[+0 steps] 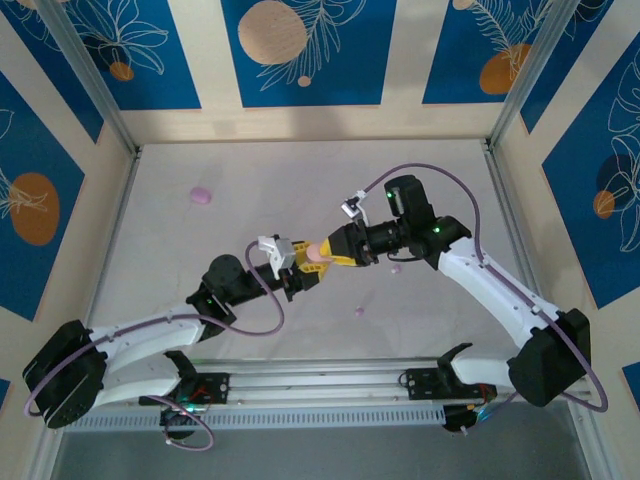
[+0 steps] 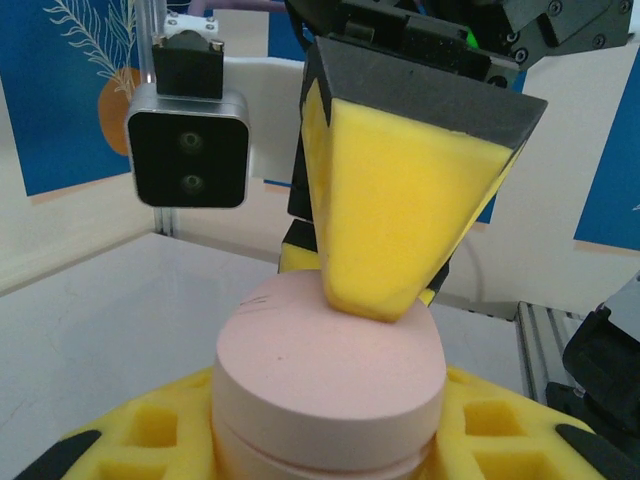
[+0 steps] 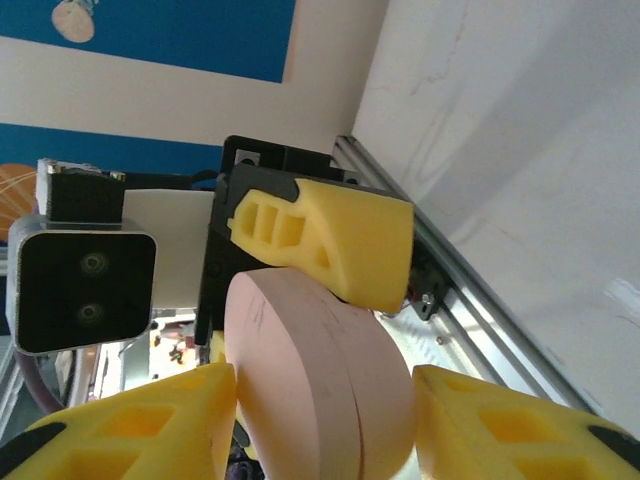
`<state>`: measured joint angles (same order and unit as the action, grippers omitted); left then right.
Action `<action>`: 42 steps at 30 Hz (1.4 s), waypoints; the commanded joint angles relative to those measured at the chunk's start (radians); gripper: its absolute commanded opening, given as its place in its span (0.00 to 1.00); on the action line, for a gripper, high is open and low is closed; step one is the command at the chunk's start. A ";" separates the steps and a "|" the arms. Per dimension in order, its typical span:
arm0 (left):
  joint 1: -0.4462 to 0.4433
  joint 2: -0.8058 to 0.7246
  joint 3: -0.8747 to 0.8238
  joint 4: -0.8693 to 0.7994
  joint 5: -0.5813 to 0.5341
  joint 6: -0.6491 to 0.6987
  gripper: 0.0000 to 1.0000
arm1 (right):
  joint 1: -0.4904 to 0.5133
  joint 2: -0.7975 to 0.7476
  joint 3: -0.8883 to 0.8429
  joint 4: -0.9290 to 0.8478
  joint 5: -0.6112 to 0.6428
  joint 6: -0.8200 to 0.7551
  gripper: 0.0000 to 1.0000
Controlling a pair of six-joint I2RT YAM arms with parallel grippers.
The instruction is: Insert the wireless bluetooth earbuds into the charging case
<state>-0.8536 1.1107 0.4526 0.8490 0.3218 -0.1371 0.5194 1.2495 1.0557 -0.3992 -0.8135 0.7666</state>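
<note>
Left gripper (image 2: 325, 432) clamps the closed pink charging case (image 2: 330, 365); right gripper (image 3: 325, 420) sits partly open, jaws astride it, grip not discernible.

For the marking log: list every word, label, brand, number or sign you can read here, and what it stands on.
No text can be read.
Case: faint dark marks on the lid, too small to read as letters.
Walls: leaf and circle patterns, no writing.
Camera: no label can be made out.
</note>
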 commanded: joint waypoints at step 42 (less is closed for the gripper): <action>-0.010 -0.232 -0.011 -0.314 -0.367 0.084 0.74 | -0.234 0.094 -0.229 0.258 0.230 0.196 0.22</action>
<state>-0.8558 0.9253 0.4511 0.6098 0.0669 -0.0685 0.3122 1.2804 0.8574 -0.1490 -0.6590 0.9516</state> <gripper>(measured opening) 0.736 0.285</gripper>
